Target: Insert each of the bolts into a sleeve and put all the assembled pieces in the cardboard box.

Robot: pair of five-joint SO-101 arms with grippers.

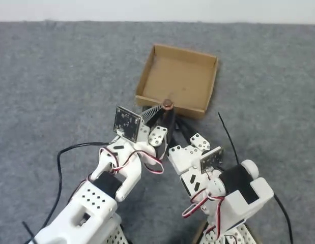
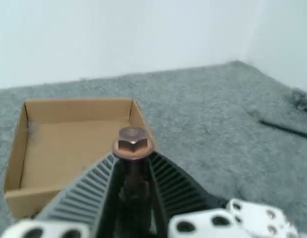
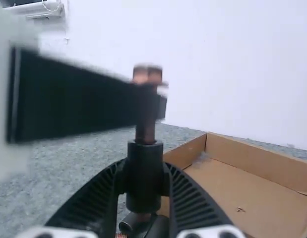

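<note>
Bolt [image 2: 133, 145] in left tool [image 2: 133, 166], partly in sleeve [image 3: 143, 173]

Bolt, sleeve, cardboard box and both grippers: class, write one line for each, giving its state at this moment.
bolt: upright, head up, shank partly in the sleeve, head not yet seated.
sleeve: upright, bolt entering its top.
cardboard box: open, holds no pieces.
left gripper: shut on the bolt.
right gripper: shut on the sleeve.
</note>
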